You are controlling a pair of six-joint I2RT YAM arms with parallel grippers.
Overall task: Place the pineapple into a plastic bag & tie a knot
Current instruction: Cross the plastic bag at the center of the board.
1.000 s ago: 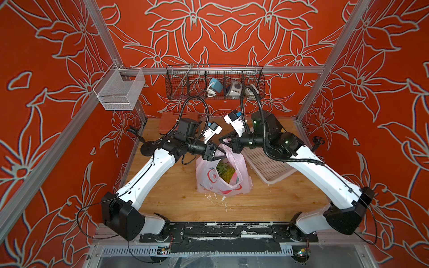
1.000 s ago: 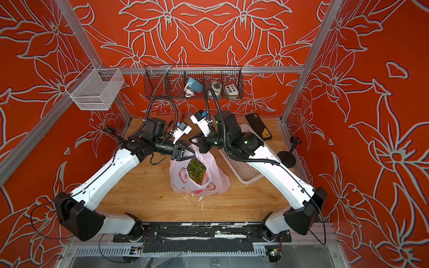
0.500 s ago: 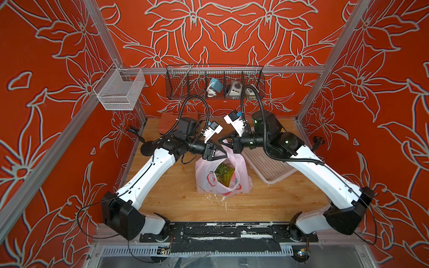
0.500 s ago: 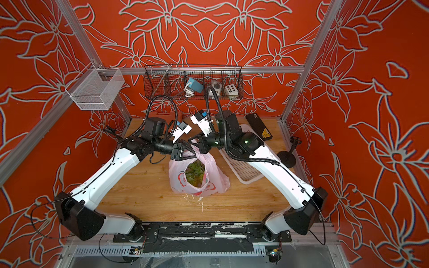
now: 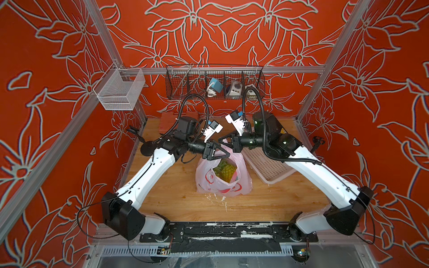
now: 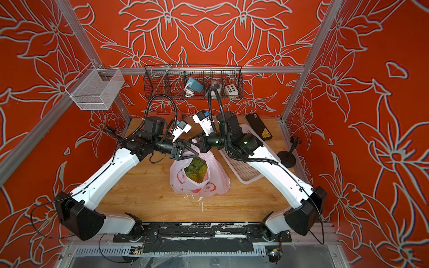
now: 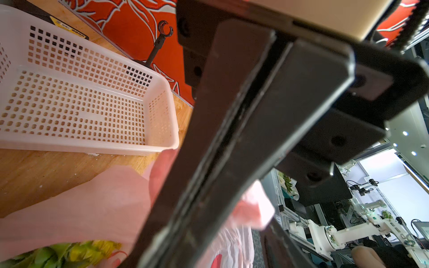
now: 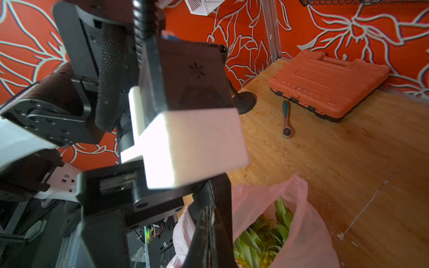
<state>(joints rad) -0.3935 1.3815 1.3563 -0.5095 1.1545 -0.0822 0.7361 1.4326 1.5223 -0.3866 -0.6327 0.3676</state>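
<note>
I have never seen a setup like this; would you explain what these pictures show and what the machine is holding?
The machine is a left arm and a right arm, both white, at a wooden table. Two pictures look down from overhead; the other two come from a camera on each wrist. On the table are a plastic bag with a pineapple inside, a white perforated basket, an orange tool case and a ratchet. The right fingers are shut, apparently pinching the bag's handle. The left fingers sit at the bag's mouth; whether they grip is unclear. The bag's top is open, not tied.
</note>
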